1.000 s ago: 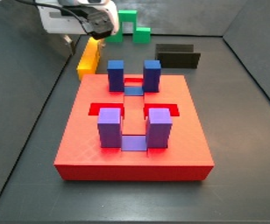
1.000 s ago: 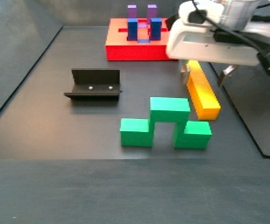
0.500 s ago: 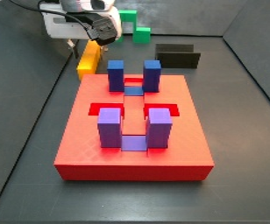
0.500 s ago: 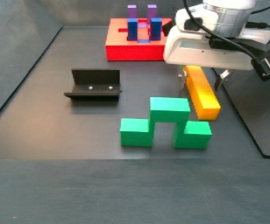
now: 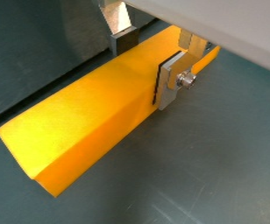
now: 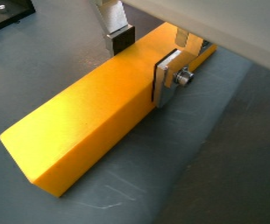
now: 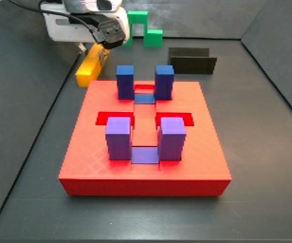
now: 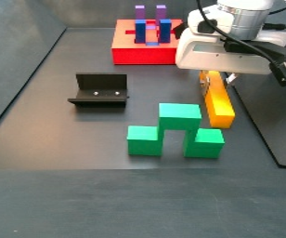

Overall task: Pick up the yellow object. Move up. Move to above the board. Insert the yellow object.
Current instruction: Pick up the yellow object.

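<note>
The yellow object [image 5: 90,122] [image 6: 85,127] is a long yellow-orange bar. My gripper [image 5: 145,66] [image 6: 145,63] is shut on it near its middle, a silver finger with a dark pad pressed to each long side. In both side views the gripper [image 7: 98,46] [image 8: 214,76] holds the yellow object [image 7: 88,66] [image 8: 219,104] beside the board, on the floor. The board [image 7: 142,166] [image 8: 139,54] is a red slab with recessed slots and upright blue posts [image 7: 126,81] and purple posts [image 7: 118,138].
A green stepped block [image 8: 171,130] [image 7: 142,27] lies on the floor right beside one end of the bar. The dark fixture [image 8: 98,90] [image 7: 191,63] stands apart from the board. Dark walls ring the grey floor.
The gripper has come down and shut on the yellow bar. The bar has not been lifted yet.
</note>
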Motion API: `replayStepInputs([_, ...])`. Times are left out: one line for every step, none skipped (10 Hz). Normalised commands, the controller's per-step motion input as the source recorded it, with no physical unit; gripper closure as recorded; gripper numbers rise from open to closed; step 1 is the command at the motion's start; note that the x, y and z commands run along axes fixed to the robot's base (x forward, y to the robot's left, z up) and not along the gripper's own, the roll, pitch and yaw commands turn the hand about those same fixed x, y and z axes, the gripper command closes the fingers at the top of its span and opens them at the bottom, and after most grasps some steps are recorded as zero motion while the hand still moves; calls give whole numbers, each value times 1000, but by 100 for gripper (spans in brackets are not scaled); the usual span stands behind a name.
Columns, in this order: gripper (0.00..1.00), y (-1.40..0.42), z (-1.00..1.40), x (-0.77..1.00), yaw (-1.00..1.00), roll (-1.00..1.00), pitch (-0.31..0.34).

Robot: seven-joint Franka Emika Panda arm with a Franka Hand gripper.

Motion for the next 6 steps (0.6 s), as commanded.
replayStepInputs([100,0,0,0,0,0,0])
replayStepInputs([100,0,0,0,0,0,0])
replayStepInputs([100,0,0,0,0,0,0])
replayStepInputs([100,0,0,0,0,0,0])
replayStepInputs([100,0,0,0,0,0,0])
replayStepInputs([100,0,0,0,0,0,0])
